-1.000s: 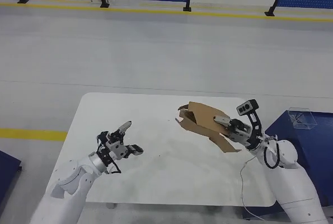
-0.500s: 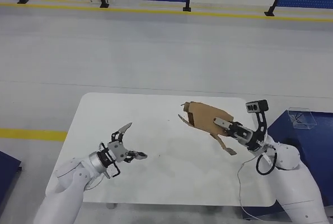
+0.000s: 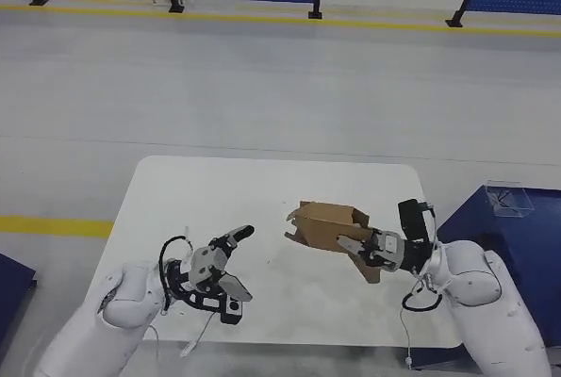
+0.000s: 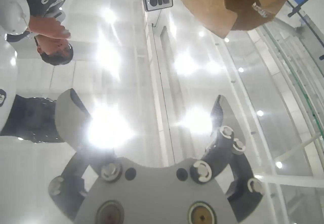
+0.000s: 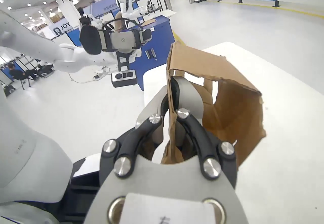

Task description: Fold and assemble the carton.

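Two pincers, one carton, one worktop, listed outward from the robot.

Left pincer (image 3: 246, 264): released, jaws spread wide, nothing between them. Well above the near part of the worktop (image 3: 195, 188), wrist rolled, opening turned up and across toward the carton (image 3: 322, 222).

Right pincer (image 3: 354, 247): clenched on one cardboard wall of the carton, one finger inside, one outside. Forearm in from the right edge of the worktop, wrist roughly level.

Carton: partly opened brown tube, held over the right half of the worktop; contact with the surface not discernible. Long axis roughly crosswise, from the right pincer toward the left arm, with loose flaps (image 3: 292, 219) at the end facing the left pincer. Well apart from the left pincer, to its right and slightly farther out.

Judgement: next fold likely to need the free left pincer brought across to those flaps, with the right grip as anchor.
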Robot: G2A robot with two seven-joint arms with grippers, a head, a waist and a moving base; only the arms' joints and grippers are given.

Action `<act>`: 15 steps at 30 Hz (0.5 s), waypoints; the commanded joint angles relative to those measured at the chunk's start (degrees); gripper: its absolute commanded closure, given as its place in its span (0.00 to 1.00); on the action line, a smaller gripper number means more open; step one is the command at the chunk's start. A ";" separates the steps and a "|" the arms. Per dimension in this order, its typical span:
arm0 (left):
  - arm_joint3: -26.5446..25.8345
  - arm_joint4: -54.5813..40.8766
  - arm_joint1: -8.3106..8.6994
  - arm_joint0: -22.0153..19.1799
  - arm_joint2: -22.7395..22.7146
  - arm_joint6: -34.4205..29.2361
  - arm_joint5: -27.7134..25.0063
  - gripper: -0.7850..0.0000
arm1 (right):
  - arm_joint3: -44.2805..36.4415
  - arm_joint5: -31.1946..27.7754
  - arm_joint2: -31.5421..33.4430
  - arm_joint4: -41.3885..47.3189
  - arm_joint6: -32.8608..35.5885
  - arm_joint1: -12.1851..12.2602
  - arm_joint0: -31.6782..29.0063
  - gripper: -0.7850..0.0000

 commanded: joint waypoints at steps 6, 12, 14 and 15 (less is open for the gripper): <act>1.71 -3.58 -0.19 -2.48 4.01 7.57 -0.45 0.00 | -1.77 -0.01 -2.12 -5.54 -6.84 0.59 -1.81 1.00; 4.69 -3.45 -1.34 -5.14 7.31 7.86 -1.53 0.00 | -2.69 -0.01 -4.42 -2.56 -6.92 1.75 -2.58 1.00; 6.01 -3.37 -1.77 -6.15 8.24 7.68 -1.91 0.00 | -2.91 -0.01 -5.01 -0.69 -6.20 2.25 -2.64 1.00; 6.41 -2.81 -1.96 -6.65 8.56 7.65 -2.15 0.00 | -3.00 -0.01 -5.06 -0.06 -5.90 2.50 -2.62 1.00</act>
